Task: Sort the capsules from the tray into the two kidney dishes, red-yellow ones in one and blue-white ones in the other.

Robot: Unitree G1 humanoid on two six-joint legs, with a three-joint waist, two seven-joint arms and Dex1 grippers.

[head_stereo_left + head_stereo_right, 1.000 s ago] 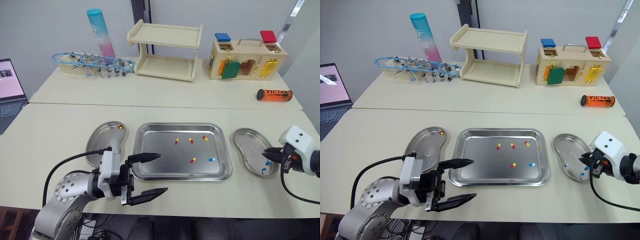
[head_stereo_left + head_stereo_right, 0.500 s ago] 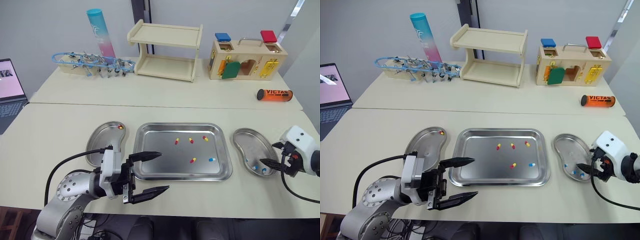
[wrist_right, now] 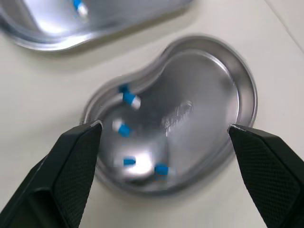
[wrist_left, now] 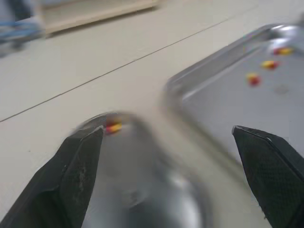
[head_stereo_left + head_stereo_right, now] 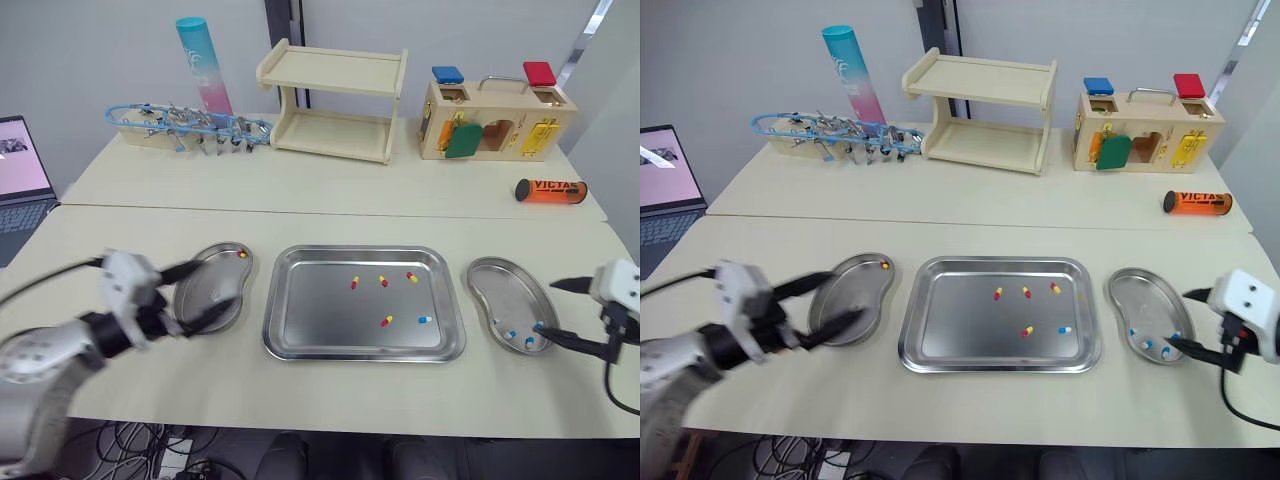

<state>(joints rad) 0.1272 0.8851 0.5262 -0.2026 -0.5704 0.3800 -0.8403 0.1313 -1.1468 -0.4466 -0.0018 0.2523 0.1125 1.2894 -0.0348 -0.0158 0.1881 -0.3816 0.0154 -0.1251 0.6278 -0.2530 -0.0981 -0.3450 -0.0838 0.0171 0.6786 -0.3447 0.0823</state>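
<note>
Tray (image 5: 320, 325) sits mid-table between the two kidney dishes. The tray holds four red-yellow capsules (image 5: 382, 281), three in a loose row toward the far side and one nearer the front, plus one blue-white capsule (image 5: 424, 320) just beside that front one. The left kidney dish (image 5: 205, 295) holds a single red-yellow capsule (image 5: 241, 254) at its far rim. The right kidney dish (image 5: 500, 285) holds several blue-white capsules (image 3: 122, 128), clustered toward its near end. The left gripper (image 5: 222, 283) is over the left kidney dish with its fingers spread wide and nothing between them; in the left wrist view the dish and its capsule lie between the two fingers. The right gripper (image 5: 549, 308) is at the outer edge of the right kidney dish, also spread wide and empty, with its lower finger reaching in over the near end close to the blue-white capsules.
</note>
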